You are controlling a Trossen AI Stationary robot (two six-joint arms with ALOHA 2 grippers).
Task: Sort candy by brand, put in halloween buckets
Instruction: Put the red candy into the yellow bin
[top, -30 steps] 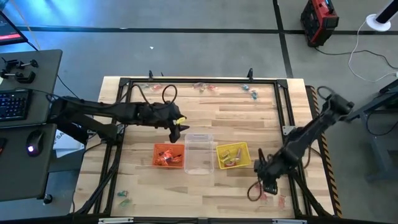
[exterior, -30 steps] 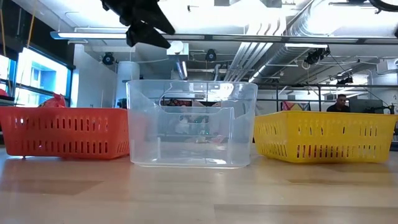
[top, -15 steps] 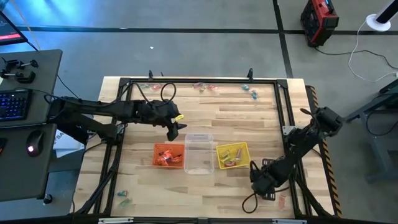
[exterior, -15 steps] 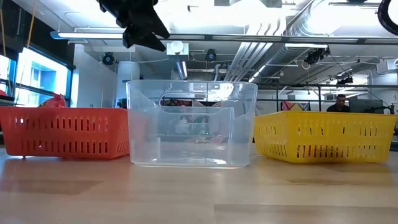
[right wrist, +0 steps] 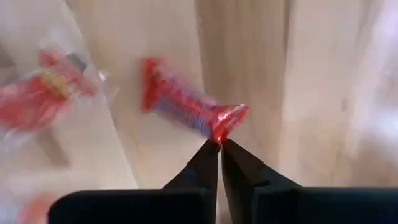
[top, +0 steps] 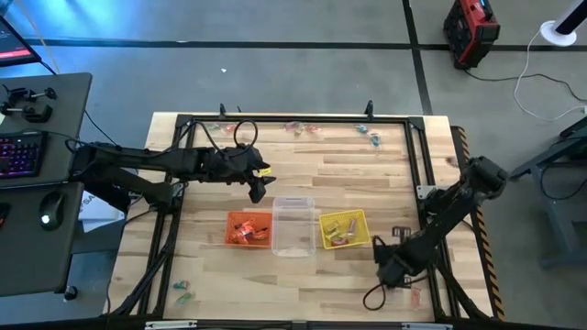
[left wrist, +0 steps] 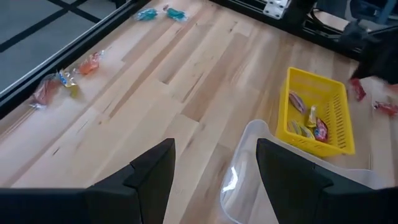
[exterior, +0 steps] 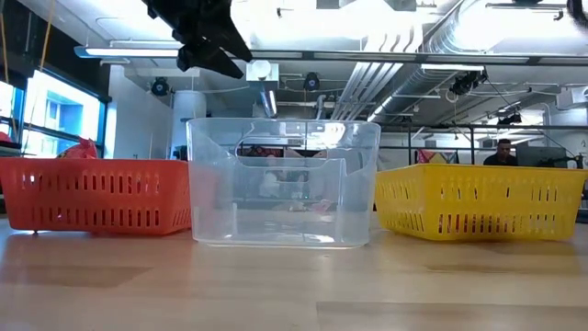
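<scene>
Three buckets stand in a row at the table's middle: orange (top: 249, 229), clear (top: 293, 226) and yellow (top: 344, 229), the orange and yellow ones holding candy. My right gripper (top: 391, 274) points down near the table's near right corner. It is shut at the end of a red candy (right wrist: 186, 102) that lies on the wood. My left gripper (left wrist: 214, 180) hangs open and empty above the table, just beyond the clear bucket's far left corner (left wrist: 252, 127). My right gripper comes from above, pointing down. Its shut fingertips (right wrist: 211, 152) meet on the flared wrapper end (right wrist: 227, 119) of the red candy. The rest of the candy stretches away from the tips and appears to lie flat on the table.
More red candy (right wrist: 43, 99) lies close beside the held piece. Loose sweets lie along the far edge (top: 303, 128), (top: 369, 137) and at the near left corner (top: 183, 293). A black frame (top: 417, 137) rims the table. Bare wood lies in front of the buckets (exterior: 294, 285).
My right gripper has sunk toward the table at the near right corner, its arm folding lower and its wrist turning. My left gripper has stayed above the clear bucket's far left corner.
</scene>
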